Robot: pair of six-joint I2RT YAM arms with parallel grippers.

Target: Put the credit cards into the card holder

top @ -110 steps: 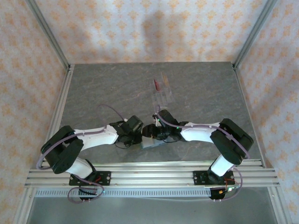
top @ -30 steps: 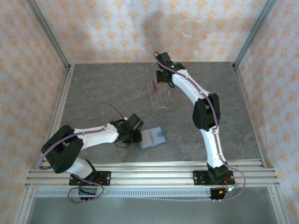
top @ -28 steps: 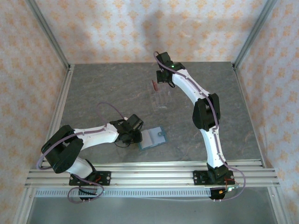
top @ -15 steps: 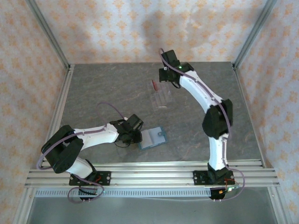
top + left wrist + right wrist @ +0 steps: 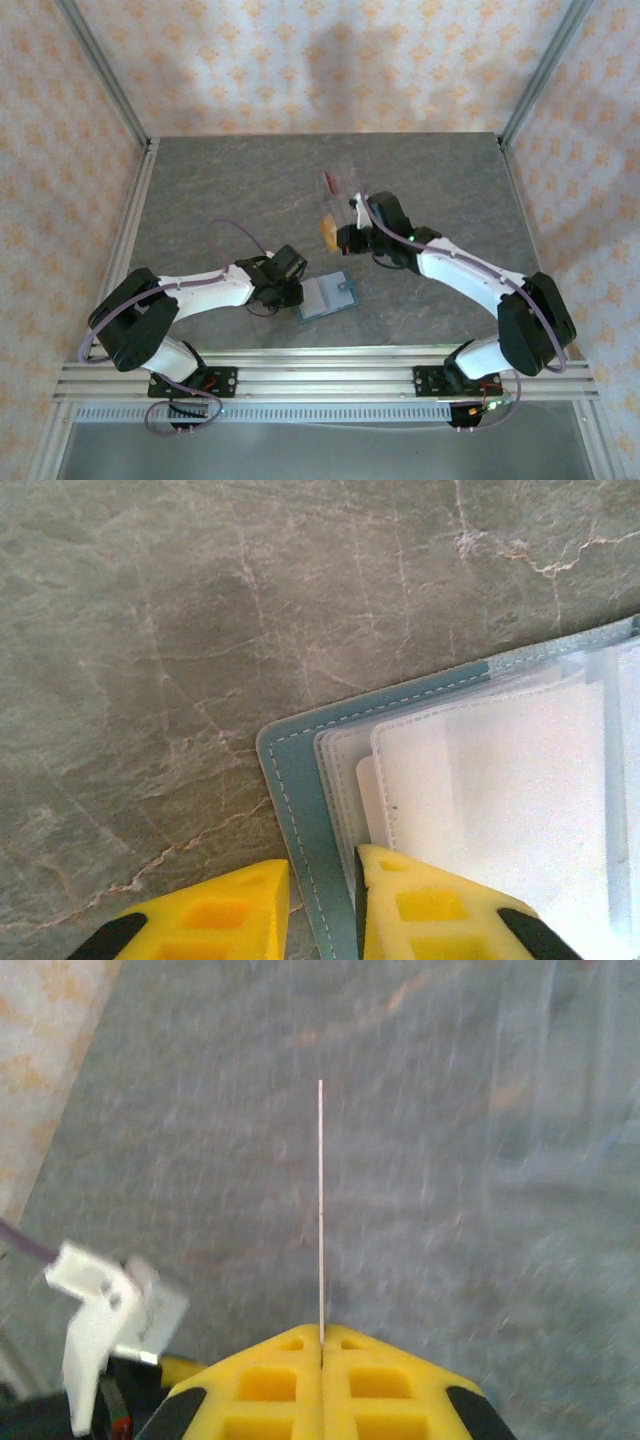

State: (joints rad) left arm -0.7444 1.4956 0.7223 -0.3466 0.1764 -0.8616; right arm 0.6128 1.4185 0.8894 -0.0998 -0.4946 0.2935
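Credit card (image 5: 327,232), orange, is pinched edge-on by the shut fingers of the right gripper (image 5: 321,1345) at the centre of the overhead view; the carry to the open card holder (image 5: 328,296), just below, is judged in hand. Its teal edge is straddled by the left gripper (image 5: 322,868), though whether it is clamped cannot be told. Next, alignment with a clear pocket (image 5: 480,810) is needed.

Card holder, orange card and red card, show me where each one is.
card holder (image 5: 300,810), left wrist view, teal stitched border.
orange card (image 5: 327,233), top view, its face.
red card (image 5: 329,181), top view, upper edge.
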